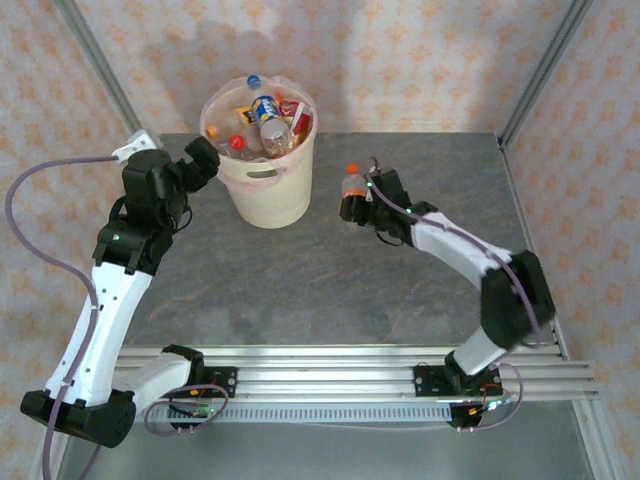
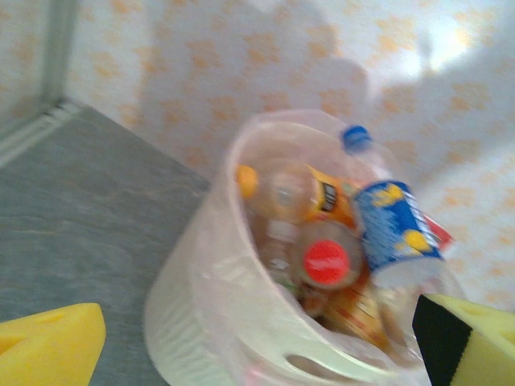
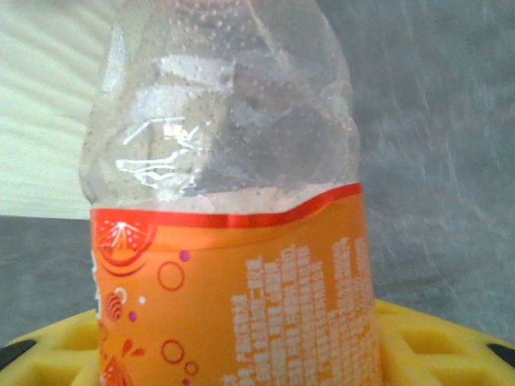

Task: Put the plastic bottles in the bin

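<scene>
A clear plastic bottle [image 1: 351, 184] with an orange cap and an orange label [image 3: 233, 273] is held above the grey table right of the bin [image 1: 265, 195]. My right gripper [image 1: 356, 206] is shut on its body, and the yellow pads [image 3: 438, 346] press both sides. The pale bin [image 2: 201, 322] holds several bottles, among them a blue-labelled one [image 2: 394, 229] and a red-capped one [image 2: 326, 263]. My left gripper [image 1: 205, 158] hangs open just left of the bin's rim, with its yellow fingers [image 2: 48, 350] wide apart and nothing between them.
Metal frame posts [image 1: 540, 70] rise at the table's back corners. Patterned walls close in the back and sides. Bare grey table [image 1: 330, 290] lies between the bin and the arm bases at the near rail [image 1: 330, 385].
</scene>
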`<state>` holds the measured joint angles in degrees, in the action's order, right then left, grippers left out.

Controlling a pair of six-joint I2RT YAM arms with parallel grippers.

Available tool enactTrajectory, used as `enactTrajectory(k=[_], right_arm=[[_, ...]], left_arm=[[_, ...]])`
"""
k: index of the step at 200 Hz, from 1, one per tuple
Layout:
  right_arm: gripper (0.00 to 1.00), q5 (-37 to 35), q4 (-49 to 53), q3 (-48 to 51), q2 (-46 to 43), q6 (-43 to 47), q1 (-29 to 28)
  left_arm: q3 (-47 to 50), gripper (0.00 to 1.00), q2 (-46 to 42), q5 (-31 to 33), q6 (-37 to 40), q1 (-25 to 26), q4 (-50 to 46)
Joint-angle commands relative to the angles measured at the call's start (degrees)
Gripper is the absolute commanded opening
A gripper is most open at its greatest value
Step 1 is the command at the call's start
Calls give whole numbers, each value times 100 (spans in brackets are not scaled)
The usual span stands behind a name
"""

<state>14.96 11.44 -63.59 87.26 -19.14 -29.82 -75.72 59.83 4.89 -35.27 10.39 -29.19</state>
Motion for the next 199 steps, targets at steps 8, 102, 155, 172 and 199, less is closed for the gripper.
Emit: enactTrajectory(k=[8, 102, 155, 172, 199], right_arm=[[55, 42, -1195, 621, -1129, 543, -132], [55, 542, -2213, 887, -2278, 1216, -987], [55, 938, -2554, 540, -1873, 960, -1061], [55, 1089, -2705, 405, -1662, 823, -1082], [55, 1163, -2748, 128, -1406, 775, -1186]], left_arm=[[-389, 100, 143, -1578, 397, 187, 390], [-1563, 100, 1436, -3642, 1439, 1630, -84], [-1551, 100, 1590, -3820, 1576, 1894, -50], [-1559, 100, 1675, -3737, 1549, 1901, -104], [-1521, 100, 1734, -3760, 1480, 1900, -61]])
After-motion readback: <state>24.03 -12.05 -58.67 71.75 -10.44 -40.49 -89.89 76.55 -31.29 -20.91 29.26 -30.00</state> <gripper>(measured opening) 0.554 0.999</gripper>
